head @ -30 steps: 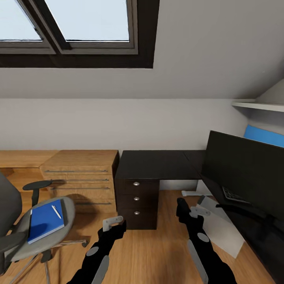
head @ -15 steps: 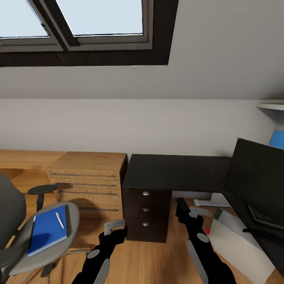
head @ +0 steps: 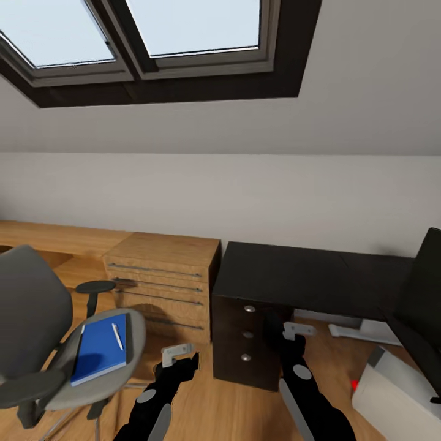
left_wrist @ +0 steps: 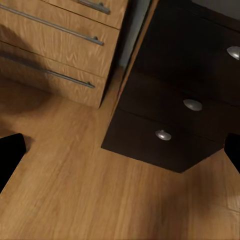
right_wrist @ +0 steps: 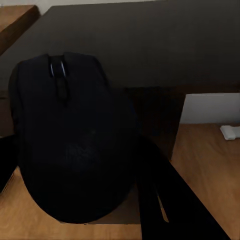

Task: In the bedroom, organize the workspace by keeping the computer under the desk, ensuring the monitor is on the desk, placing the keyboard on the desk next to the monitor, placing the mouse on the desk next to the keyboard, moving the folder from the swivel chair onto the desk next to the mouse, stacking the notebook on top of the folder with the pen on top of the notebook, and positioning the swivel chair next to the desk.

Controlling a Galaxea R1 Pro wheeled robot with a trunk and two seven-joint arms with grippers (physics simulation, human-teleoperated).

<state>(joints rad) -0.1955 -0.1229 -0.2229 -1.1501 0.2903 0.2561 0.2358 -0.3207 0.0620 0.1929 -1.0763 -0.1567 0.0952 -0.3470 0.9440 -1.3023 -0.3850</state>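
Blue against grey, the folder (head: pixel 101 348) lay flat on the seat of the swivel chair (head: pixel 37 343), with a dark edge of the notebook (head: pixel 127 340) showing along its far side and the whitish pen (head: pixel 117 335) resting on the blue cover. I had both arms held low and forward over the wooden floor (head: pixel 233 404), in front of the black drawer unit (head: pixel 248 334) that carried the near end of the desk (head: pixel 306 275). My left gripper (head: pixel 177 355) hung with its fingers spread wide apart and nothing between them; its wrist camera looked down on the silver knobs (left_wrist: pixel 193 104) of that unit and the wooden drawers (head: pixel 162 278) beside it. My right gripper (head: pixel 293 335) was clamped on the black mouse (right_wrist: pixel 72 145), which loomed large in its wrist camera with the bare dark surface beyond. At the right edge I could see a slice of the monitor (head: pixel 425 294) on the surface and, on the floor under it, the light grey computer (head: pixel 398 392) with its red light. Compared with a second earlier, my head view had swung left: the chair sat further into the picture, the skylight (head: pixel 153 37) had shifted right, and the keyboard had passed out of sight, while both arms held the same pose.
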